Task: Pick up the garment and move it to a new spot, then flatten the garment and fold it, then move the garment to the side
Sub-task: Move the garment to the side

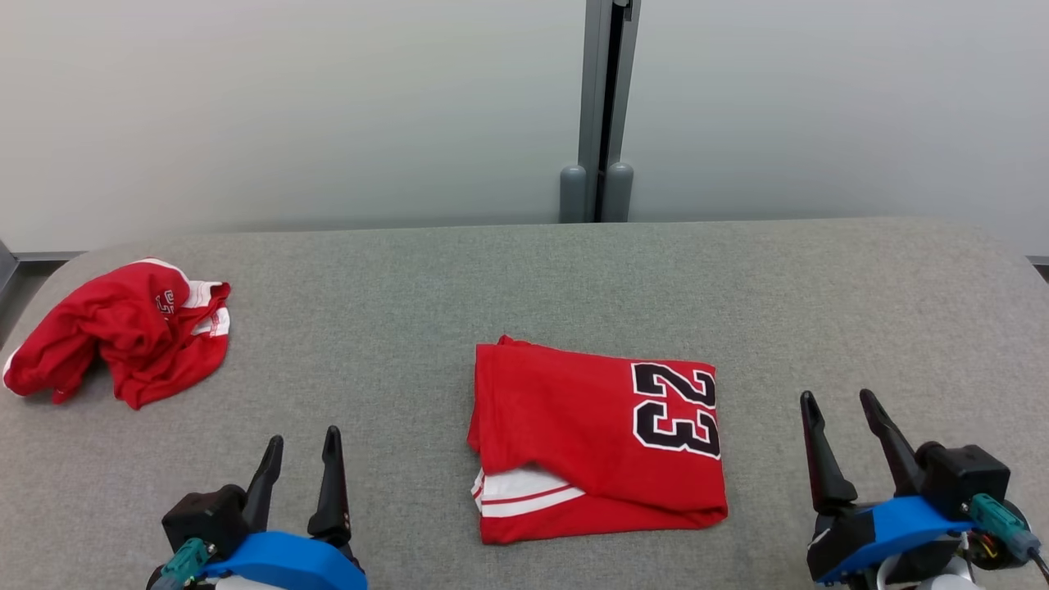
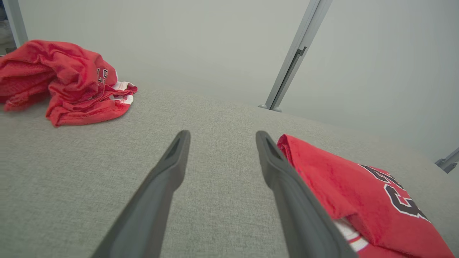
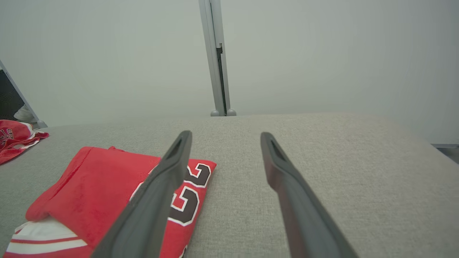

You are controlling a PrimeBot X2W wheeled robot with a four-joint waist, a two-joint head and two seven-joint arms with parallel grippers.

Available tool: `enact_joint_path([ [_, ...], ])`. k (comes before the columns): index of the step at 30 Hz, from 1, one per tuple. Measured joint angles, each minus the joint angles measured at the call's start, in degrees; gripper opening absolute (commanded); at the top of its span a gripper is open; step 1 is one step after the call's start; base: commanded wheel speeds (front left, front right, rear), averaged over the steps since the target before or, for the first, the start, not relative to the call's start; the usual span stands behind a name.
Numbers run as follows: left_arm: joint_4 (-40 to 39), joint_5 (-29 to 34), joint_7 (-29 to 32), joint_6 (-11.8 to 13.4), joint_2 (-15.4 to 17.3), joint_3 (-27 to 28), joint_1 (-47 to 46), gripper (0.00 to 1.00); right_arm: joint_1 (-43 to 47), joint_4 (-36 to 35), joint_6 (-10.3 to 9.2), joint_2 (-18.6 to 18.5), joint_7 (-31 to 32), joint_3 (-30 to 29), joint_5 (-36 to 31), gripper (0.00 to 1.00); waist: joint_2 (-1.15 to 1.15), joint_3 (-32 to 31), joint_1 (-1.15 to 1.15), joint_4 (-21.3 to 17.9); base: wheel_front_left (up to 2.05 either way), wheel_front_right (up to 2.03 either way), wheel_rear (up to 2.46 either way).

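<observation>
A red garment (image 1: 574,434) with a black "23" and white stripes lies folded into a neat rectangle at the middle front of the grey table (image 1: 524,279); it appears too in the left wrist view (image 2: 340,182) and the right wrist view (image 3: 96,179). My left gripper (image 1: 304,436) hovers open to its left, empty (image 2: 222,133). To the garment's right, my right gripper (image 1: 837,396) is open with nothing between its fingers (image 3: 226,133). Neither touches the cloth.
A second red garment (image 1: 115,328) lies crumpled in a heap at the table's far left (image 2: 61,79) (image 3: 14,138). A grey upright post (image 1: 606,106) stands against the pale wall behind the table. Bare grey cloth surface stretches right of the folded garment.
</observation>
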Motion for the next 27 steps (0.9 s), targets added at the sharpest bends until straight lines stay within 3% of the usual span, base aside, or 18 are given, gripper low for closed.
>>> enact_joint_path([
  [27,-2.49,-0.11,0.53,1.55,0.92,-0.40,1.48,1.00,3.10,-3.08,0.00,0.01,4.30,-0.44,-0.11,1.00,0.01,-0.69,0.01,0.41,0.00,0.00,0.00],
])
